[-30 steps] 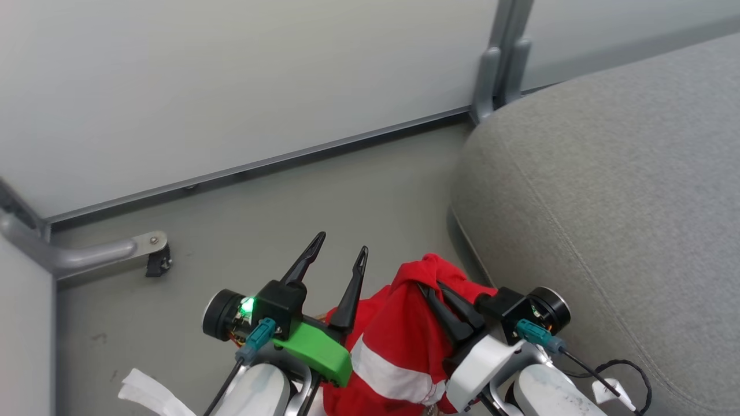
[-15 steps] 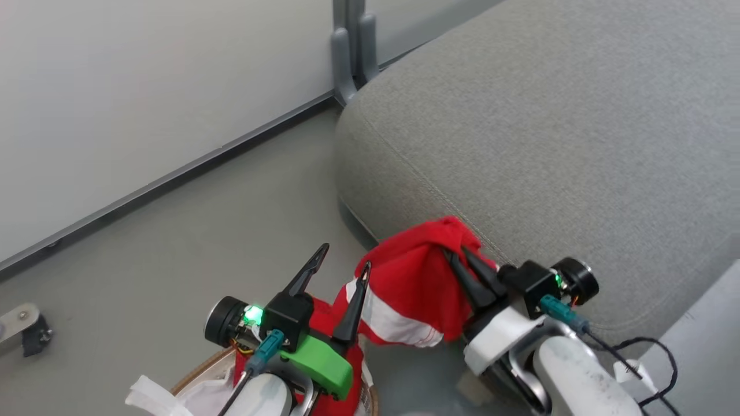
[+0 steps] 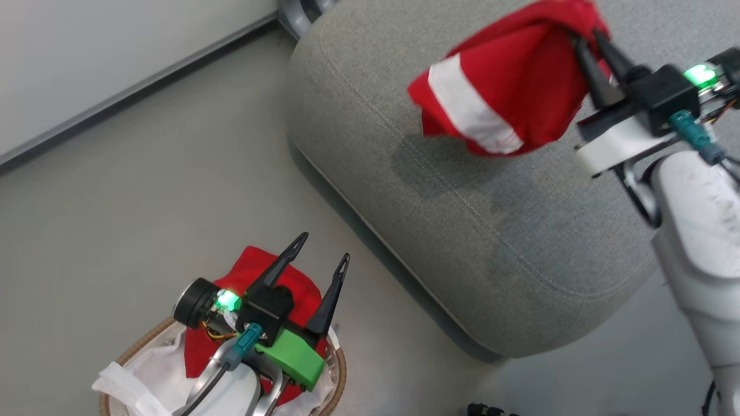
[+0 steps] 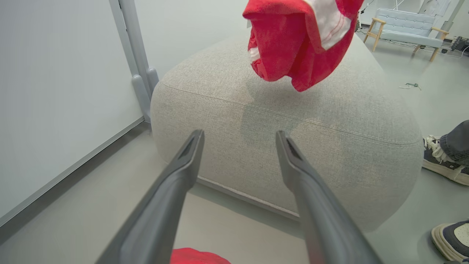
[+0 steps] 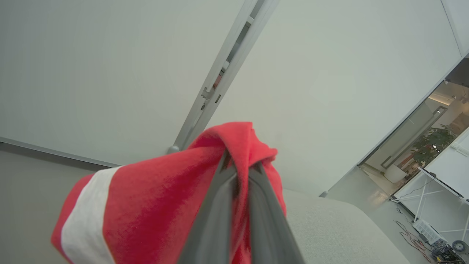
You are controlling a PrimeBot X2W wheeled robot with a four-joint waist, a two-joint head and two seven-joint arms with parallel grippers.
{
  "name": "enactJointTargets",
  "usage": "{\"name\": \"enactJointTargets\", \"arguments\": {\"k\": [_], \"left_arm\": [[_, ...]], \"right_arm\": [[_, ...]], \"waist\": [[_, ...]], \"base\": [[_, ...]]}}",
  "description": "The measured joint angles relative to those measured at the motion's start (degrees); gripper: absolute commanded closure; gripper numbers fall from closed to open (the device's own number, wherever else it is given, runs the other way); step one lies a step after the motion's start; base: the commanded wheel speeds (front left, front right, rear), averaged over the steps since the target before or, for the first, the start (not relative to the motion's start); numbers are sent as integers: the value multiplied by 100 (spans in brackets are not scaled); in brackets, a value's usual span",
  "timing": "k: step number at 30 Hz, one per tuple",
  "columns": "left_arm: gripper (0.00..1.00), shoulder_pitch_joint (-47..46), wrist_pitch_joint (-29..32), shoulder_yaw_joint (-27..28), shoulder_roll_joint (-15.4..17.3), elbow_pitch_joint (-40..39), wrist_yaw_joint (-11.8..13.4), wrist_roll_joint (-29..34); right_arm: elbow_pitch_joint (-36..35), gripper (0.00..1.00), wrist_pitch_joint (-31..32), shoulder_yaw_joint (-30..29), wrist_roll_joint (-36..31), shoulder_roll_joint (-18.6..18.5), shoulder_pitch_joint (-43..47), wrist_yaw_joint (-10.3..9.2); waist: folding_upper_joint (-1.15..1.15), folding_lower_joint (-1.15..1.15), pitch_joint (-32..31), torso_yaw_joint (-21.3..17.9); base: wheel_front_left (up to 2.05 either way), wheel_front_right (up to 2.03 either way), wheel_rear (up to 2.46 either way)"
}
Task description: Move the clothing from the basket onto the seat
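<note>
red striped clothing (image 3: 509,98) hangs over the grey seat (image 3: 462,231) in the head view, pinched in my right gripper (image 3: 585,36), my left gripper (image 3: 325,245) gaping empty above another red piece (image 3: 251,266) in the basket (image 3: 341,367); left wrist view, jaws spread facing the seat; right wrist view, jaws clamped on fabric.

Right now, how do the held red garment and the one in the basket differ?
The striped garment hangs above the seat, pinched in the right end effector; the other garment lies in the basket, below the open left end effector. The held one shows a white stripe; the basket one shows none. Both are bright red.
</note>
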Motion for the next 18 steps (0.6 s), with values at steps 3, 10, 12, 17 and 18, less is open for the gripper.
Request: {"name": "enactJointTargets", "arguments": {"k": [3, 10, 12, 17, 18], "left_arm": [[0, -141, -1, -108, 114, -71, -1, 30], [0, -485, -1, -225, 305, -70, -1, -22], [0, -585, -1, -238, 325, -56, -1, -22], [0, -710, -1, -180, 333, 23, -1, -60], [0, -710, -1, -163, 332, 49, -1, -74]], "right_arm": [[266, 100, 0, -336, -169, -271, -442, 1], [990, 100, 0, -1497, -550, -499, -1195, 1], [1235, 100, -1, -1741, -625, -488, -1263, 1], [1739, 83, -1, -2278, -690, -221, -1149, 0], [1862, 73, -3, -2337, -732, -136, -1014, 1]], "waist": [[0, 0, 294, 43], [0, 1, 939, 321], [0, 1, 1066, 450], [0, 1, 1312, 802], [0, 1, 1353, 872]], "base": [[0, 0, 0], [0, 0, 0], [0, 0, 0], [0, 0, 0], [0, 0, 0]]}}
